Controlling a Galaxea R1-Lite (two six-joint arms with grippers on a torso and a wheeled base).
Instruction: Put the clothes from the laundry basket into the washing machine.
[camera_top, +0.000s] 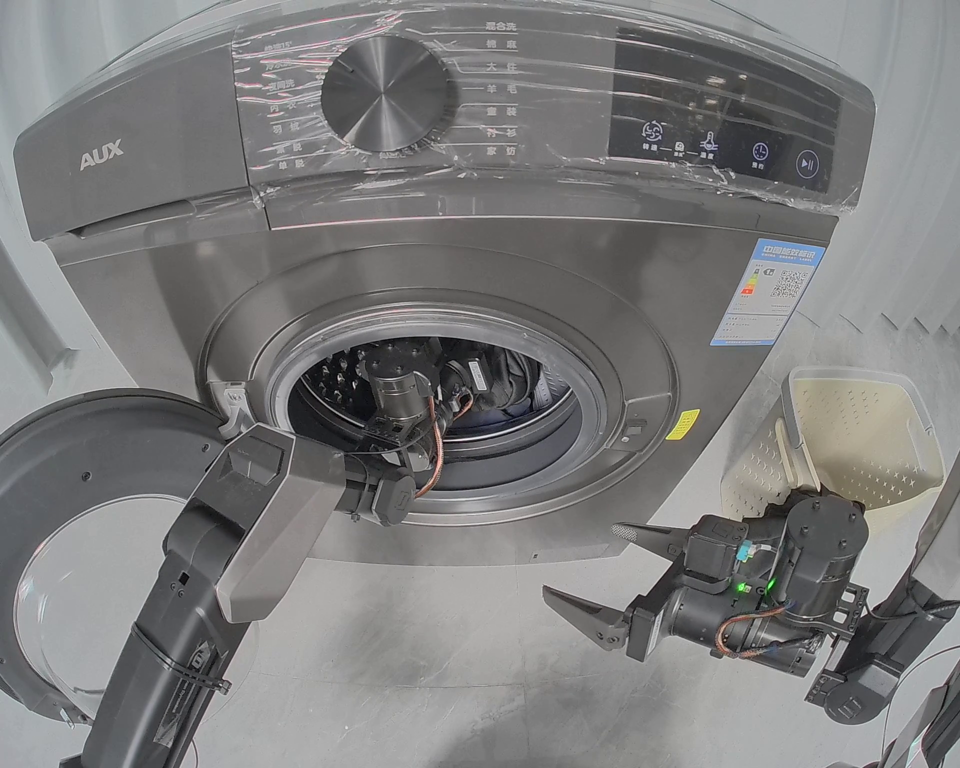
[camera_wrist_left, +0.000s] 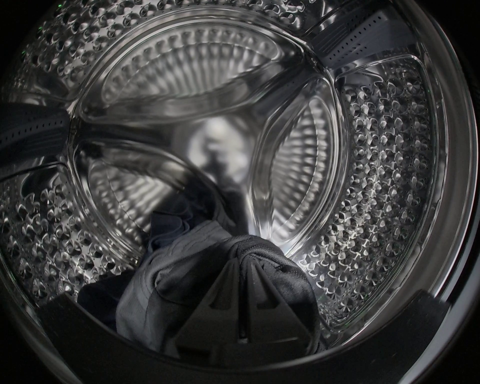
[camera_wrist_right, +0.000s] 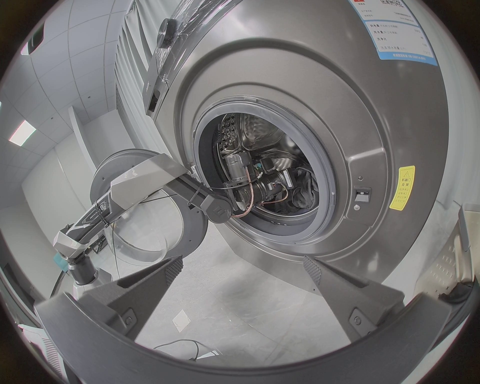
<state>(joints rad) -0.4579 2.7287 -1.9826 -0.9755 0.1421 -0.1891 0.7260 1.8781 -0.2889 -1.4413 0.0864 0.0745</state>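
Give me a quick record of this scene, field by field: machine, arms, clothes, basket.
Door: open, swung to the robot's left
Left gripper: inside the drum, shut on clothes
Clothes: grey and dark pieces heaped at the drum's bottom
Right gripper: open, holding nothing, in front of the washing machine
Laundry basket: on the floor, at the machine's right

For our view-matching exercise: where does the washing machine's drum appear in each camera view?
Head view: drum at centre, inside the port rim.
Left wrist view: drum all around, clothes lying in it.
Right wrist view: drum inside the rim, behind the left arm.
Shared landmark: the port rim.
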